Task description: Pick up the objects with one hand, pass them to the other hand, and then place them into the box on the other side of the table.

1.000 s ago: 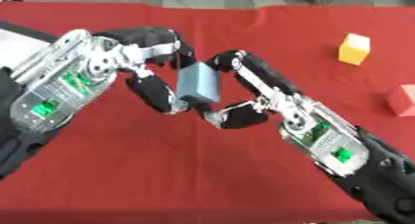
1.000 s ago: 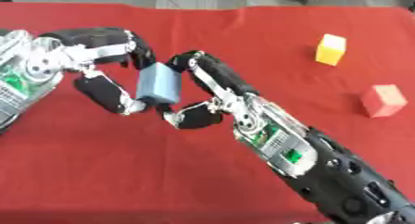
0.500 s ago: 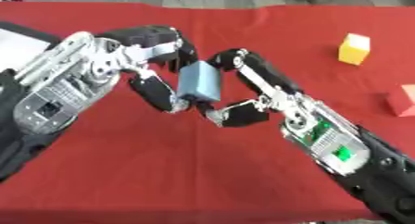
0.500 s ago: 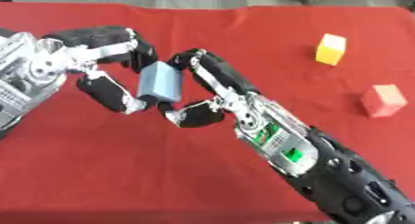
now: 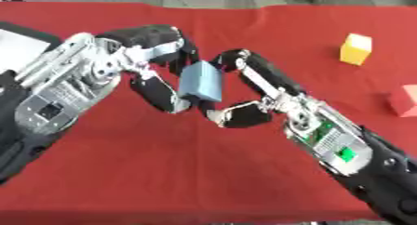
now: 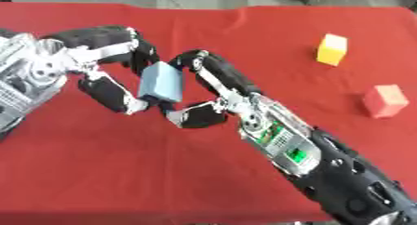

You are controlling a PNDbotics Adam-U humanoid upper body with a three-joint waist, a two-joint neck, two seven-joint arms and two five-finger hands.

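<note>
At the centre-left of the frame both sets of fingers are curled onto the same light blue block point(image 5: 201, 84): the left hand point(image 5: 143, 66) closes on it from the upper left, fingers over its top edge and thumb below, while the right hand point(image 5: 244, 91) pinches it from the right, fingers along its upper right edge and thumb under its lower corner. The block hangs above the red tablecloth point(image 5: 163, 173), tilted, touching nothing but the two hands. Against half a second and a second ago, almost nothing has shifted; the double grip looks the same, with only a slight change in how the left forearm lies. That suggests the hand-over is at its midpoint, with neither hand having let go yet. The white corner at the far upper left edge may be the box point(image 5: 16, 43), though too little shows to be sure. A yellow block point(image 5: 355, 48) sits at upper right and a pink block point(image 6: 384, 100) at the right edge, both untouched.
</note>
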